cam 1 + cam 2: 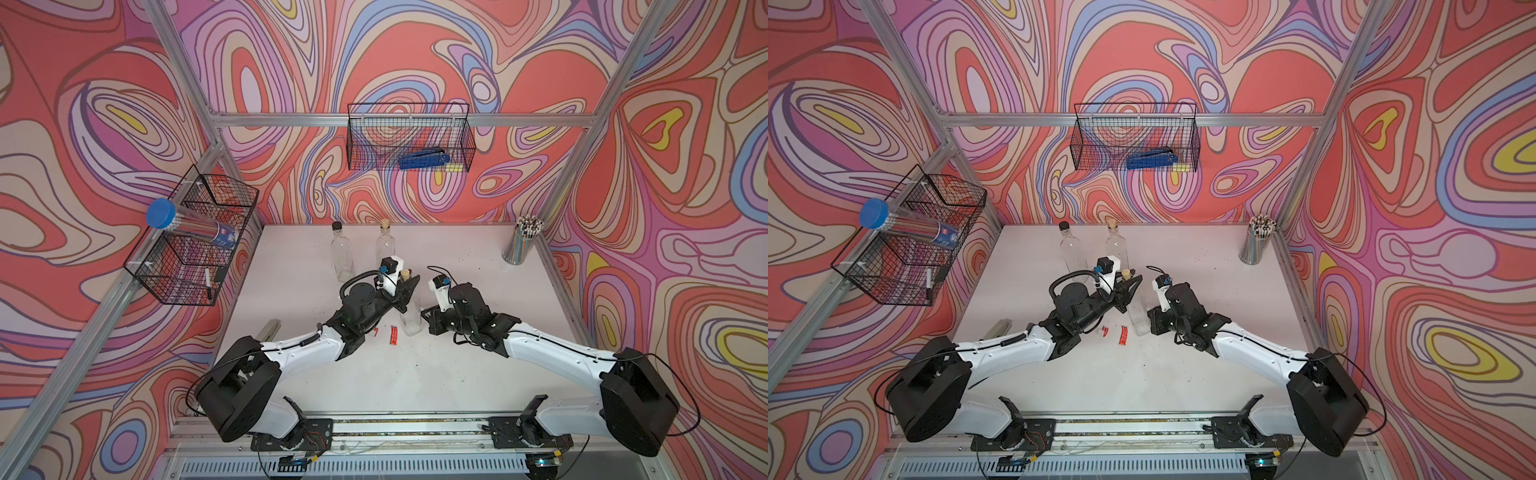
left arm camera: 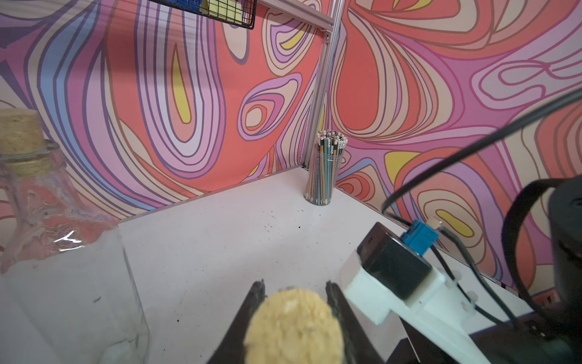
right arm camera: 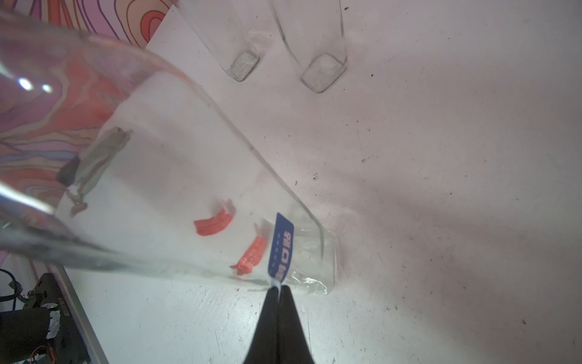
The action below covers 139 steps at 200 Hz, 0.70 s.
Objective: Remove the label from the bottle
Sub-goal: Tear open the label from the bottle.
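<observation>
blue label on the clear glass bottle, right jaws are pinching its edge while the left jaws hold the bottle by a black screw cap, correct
Not quite. The left jaws hold the clear glass bottle by its tan cork stopper, not a black screw cap; the left wrist view shows the cork between them. The rest stands: the right jaws pinch the edge of the blue label.

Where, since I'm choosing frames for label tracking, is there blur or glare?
Left wrist: the cork in the left gripper is out of focus, and a neighbouring bottle shows a glint. Right wrist: the held bottle is blurred near the lens with two glare spots, yet the blue label at the right gripper is fairly sharp. Both top views: evenly lit.
</observation>
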Tool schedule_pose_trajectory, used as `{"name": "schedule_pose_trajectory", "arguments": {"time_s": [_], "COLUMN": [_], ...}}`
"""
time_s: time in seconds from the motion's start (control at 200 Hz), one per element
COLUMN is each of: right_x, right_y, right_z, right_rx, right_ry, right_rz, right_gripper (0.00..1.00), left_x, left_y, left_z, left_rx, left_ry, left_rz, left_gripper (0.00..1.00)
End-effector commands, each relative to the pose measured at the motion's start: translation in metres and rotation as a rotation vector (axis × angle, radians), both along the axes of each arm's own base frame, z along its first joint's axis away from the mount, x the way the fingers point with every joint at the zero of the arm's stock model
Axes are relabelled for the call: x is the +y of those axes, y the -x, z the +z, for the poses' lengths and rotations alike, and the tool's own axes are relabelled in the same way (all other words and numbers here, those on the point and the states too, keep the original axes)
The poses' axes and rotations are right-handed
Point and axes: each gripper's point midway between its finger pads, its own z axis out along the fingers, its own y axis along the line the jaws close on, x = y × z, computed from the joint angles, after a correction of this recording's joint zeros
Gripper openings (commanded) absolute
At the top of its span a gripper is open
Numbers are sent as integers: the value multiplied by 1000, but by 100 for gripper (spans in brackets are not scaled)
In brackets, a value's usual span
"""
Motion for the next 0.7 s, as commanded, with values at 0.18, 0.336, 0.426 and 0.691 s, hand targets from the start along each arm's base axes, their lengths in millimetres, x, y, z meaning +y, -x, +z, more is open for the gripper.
{"name": "schedule_pose_trajectory", "arguments": {"time_s": [0.18, 0.336, 0.426, 0.691], "right_x": [-13, -11, -11, -12], "right_y": [7, 9, 10, 12], "right_z": [-21, -22, -22, -25], "right_rx": [53, 61, 64, 78], "right_ry": [77, 65, 64, 62], "right_rz": [4, 19, 22, 25], "right_gripper": [0, 0, 0, 0], "left_x": [-1, -1, 1, 5], "left_y": [24, 29, 31, 37], "left_z": [-72, -72, -73, -86], "left_rx": [96, 54, 37, 32], "left_ry": [-197, -187, -179, -181], "left_rz": [-94, -114, -115, -120], "left_gripper": [0, 0, 0, 0]}}
